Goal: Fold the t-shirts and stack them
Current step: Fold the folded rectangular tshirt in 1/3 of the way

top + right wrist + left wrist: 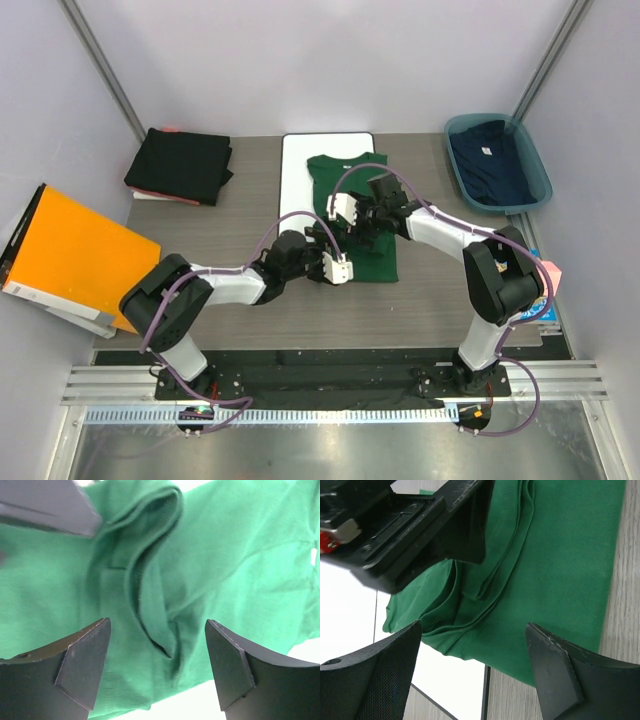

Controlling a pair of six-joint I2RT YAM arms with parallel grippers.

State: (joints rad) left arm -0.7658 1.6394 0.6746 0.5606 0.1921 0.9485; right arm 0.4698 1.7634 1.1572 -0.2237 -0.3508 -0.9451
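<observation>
The left gripper [475, 672] stands close over the dark green t-shirt [560, 555], its two black fingers [370, 680] spread wide apart with nothing clamped between them. Between and beyond those fingers lies a bunched, layered fold of the green cloth. The black body of the other arm's end crosses the upper left of the left wrist view.

The right gripper [157, 665] is likewise open. Its fingers [240, 672] are set either side of a raised ridge of the same shirt without pressing on it.

From above, both arms reach in and meet over the middle of the green shirt. The shirt lies partly on the white board [300, 170] at the back centre and partly on the grey tabletop [250, 200], with its collar toward the far edge.

A stack of black folded t-shirts [180, 165] sits at the far left corner of the tabletop. A navy t-shirt [490, 165] with a small neck label lies in a blue bin [532, 190] at the far right. An orange folder [80, 250] leans off the tabletop's left side.
</observation>
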